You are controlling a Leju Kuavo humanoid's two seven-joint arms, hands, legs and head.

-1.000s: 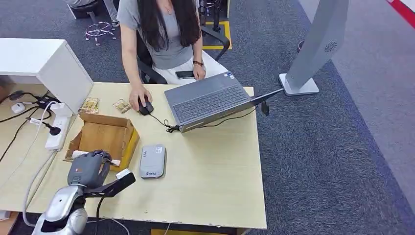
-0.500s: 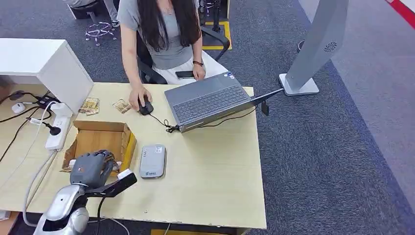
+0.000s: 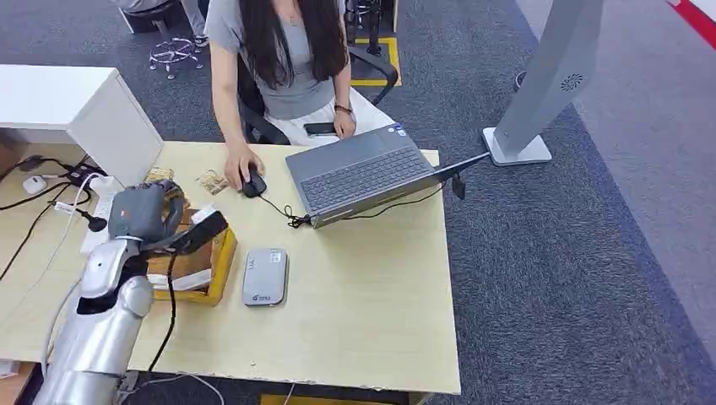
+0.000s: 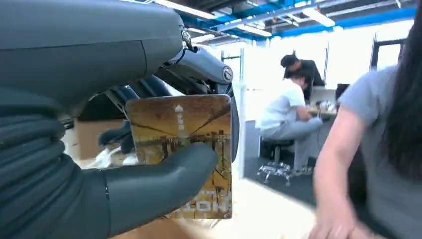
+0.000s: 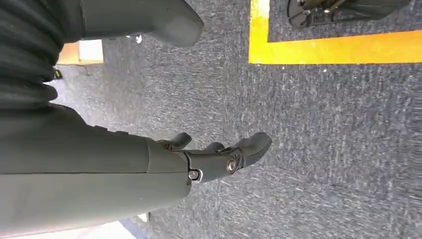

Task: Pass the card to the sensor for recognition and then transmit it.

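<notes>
The head view looks down from high up on the surface (image 3: 363,287). The left wrist view sits close behind the left hand (image 4: 99,149), facing the seated person (image 4: 378,149) both views share. The right wrist view looks down at the carpet (image 5: 323,149).

Cardboard box (image 3: 190,266) sits near the desk's (image 3: 371,312) left edge, card reader (image 3: 264,277) just right of it, laptop (image 3: 359,173) at the far edge, mouse (image 3: 252,183) left of that.
</notes>
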